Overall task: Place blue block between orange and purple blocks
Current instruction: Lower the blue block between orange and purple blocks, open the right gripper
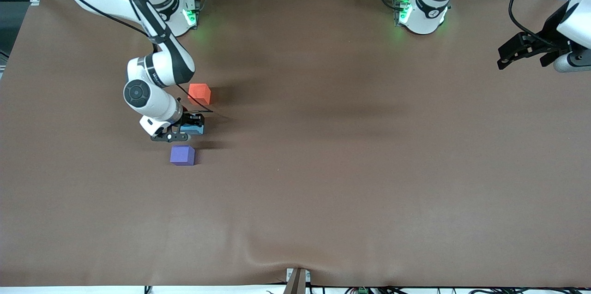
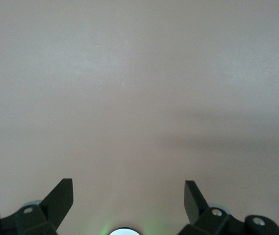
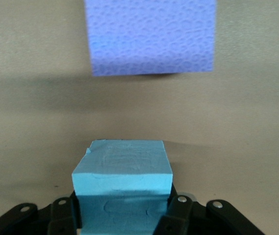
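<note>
Front view: the table (image 1: pixel 323 169) is covered by a smooth brown sheet, slightly rippled near its lower edge. Toward the right arm's end lie three small matte cubes in a line. The orange block (image 1: pixel 199 93) is farthest from the camera, the purple block (image 1: pixel 182 155) is nearest, and the blue block (image 1: pixel 192 129) is between them, apart from both. The right gripper (image 1: pixel 183 129) is down at the blue block with its black fingers on either side of it, closed on the cube; whether the cube rests on the table or is just off it cannot be told here. The left gripper (image 1: pixel 507 57) waits in the air over the left arm's end of the table.

Left wrist view: only the bare, even-toned table (image 2: pixel 139 88) shows, with a soft shadow band across it. The left gripper (image 2: pixel 128 196) stands open, its two dark wedge-shaped fingertips (image 2: pixel 61 198) spread wide with nothing between them.

Right wrist view: the blue block (image 3: pixel 122 183) sits clamped in the right gripper (image 3: pixel 122 215), a foam-like cube with crisp edges, a faintly mottled top and one nicked corner. The purple block (image 3: pixel 151 36) lies on the table (image 3: pixel 31 117) ahead of it, its surface finely pebbled, with a clear strip of table between the two cubes.
</note>
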{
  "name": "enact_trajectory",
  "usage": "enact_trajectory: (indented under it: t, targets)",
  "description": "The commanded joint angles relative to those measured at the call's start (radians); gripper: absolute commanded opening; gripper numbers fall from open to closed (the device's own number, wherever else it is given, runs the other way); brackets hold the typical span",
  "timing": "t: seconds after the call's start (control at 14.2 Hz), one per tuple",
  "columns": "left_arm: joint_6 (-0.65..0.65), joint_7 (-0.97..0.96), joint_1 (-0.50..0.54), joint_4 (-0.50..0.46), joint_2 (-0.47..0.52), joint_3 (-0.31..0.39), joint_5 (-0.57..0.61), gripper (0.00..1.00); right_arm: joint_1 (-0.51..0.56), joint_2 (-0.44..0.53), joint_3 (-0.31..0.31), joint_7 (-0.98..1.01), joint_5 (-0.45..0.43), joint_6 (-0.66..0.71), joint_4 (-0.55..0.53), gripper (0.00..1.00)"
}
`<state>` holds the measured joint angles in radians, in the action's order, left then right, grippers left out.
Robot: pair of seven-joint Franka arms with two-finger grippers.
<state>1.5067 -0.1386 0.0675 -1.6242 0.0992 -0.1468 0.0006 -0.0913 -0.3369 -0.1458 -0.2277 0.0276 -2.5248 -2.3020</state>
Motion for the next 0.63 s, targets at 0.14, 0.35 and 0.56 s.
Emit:
enact_trajectory:
  t: [0.14,0.35,0.56]
  targets:
    - [0.003,0.016,0.008,-0.017,0.025,-0.004,0.015,1.00,0.050,-0.019,-0.014,0.005,0.015,-0.048,-0.036,0.00]
    - [0.004,0.017,0.008,-0.017,0.024,-0.002,0.013,1.00,0.018,-0.028,-0.017,-0.012,0.078,-0.060,-0.031,0.11]
    - [0.004,0.017,0.008,-0.019,0.024,-0.002,0.013,1.00,0.010,-0.039,-0.015,-0.012,0.086,-0.066,-0.030,0.64]
